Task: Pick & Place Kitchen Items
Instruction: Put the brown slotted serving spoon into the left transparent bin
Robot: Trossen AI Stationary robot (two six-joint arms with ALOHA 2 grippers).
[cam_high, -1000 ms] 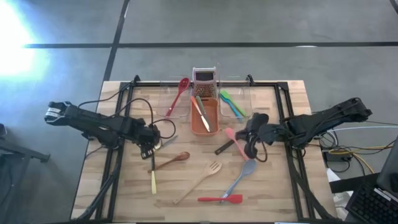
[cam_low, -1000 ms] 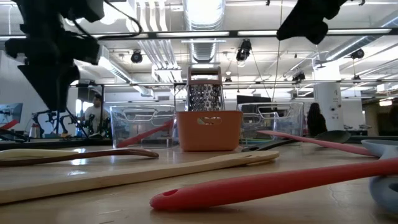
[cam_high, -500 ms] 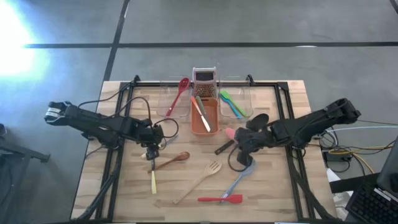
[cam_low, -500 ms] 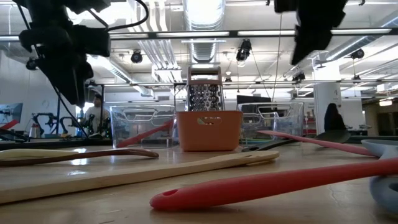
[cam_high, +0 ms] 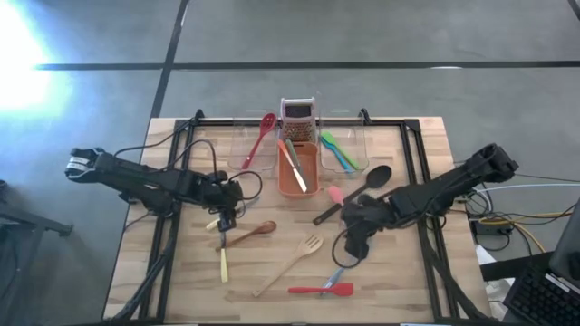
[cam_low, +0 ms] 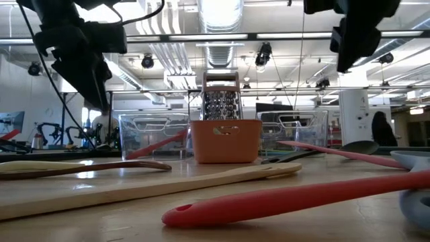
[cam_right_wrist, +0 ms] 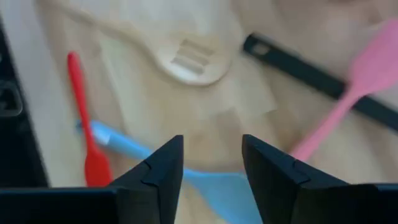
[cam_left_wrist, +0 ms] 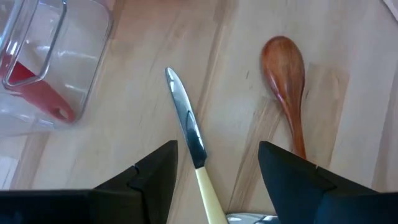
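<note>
Several kitchen items lie on the wooden table. A yellow-handled knife (cam_high: 223, 254) and a wooden spoon (cam_high: 255, 233) lie left of the middle. My left gripper (cam_high: 223, 210) hangs open above the knife's blade (cam_left_wrist: 185, 127), touching nothing. My right gripper (cam_high: 352, 237) hangs open over the blue spatula (cam_right_wrist: 134, 149), apart from it. Close by lie the wooden fork (cam_high: 294, 263), red spatula (cam_high: 323, 290), pink spatula (cam_high: 333, 194) and black ladle (cam_high: 359, 190).
An orange tub (cam_high: 297, 168) with utensils stands at the far middle, a metal grater (cam_high: 297, 112) behind it. Clear tubs flank it: the left one (cam_high: 259, 145) holds a red spoon, the right one (cam_high: 341, 150) holds a green and a blue utensil. Black frame rails (cam_high: 172, 181) run along both table sides.
My right gripper has swung toward the table's near edge, sinking and tipping more steeply down, from over the pink spatula and black ladle to above the blue spatula. My left gripper has tipped a little over the knife. No utensil has moved.
</note>
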